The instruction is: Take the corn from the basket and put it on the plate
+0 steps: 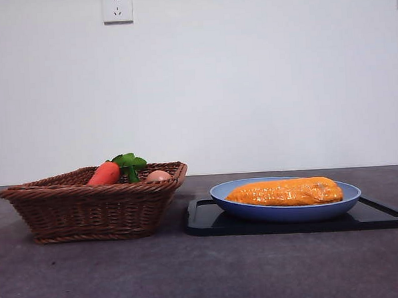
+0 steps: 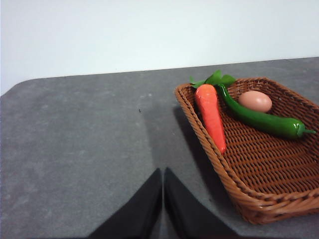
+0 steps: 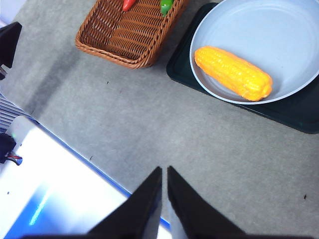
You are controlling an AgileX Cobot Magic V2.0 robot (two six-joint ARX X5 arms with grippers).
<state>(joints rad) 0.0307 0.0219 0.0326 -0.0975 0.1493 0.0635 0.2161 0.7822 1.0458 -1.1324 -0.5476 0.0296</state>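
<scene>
The corn (image 1: 285,192) lies flat in the light-blue plate (image 1: 221,196), which rests on a black tray. From above, the corn (image 3: 233,72) sits slantwise across the plate (image 3: 264,35). The brown wicker basket (image 1: 88,208) stands to the left of the tray; its rim (image 2: 209,149) shows in the left wrist view. My left gripper (image 2: 163,175) is shut over bare table beside the basket. My right gripper (image 3: 164,172) is shut, high above the table's near edge, well apart from the plate. Neither arm shows in the front view.
The basket holds a carrot (image 2: 211,114), a green pepper (image 2: 259,119) and a pale egg (image 2: 254,101). The black tray (image 1: 203,222) lies under the plate. A white and blue surface (image 3: 55,184) borders the table's near edge in the right wrist view.
</scene>
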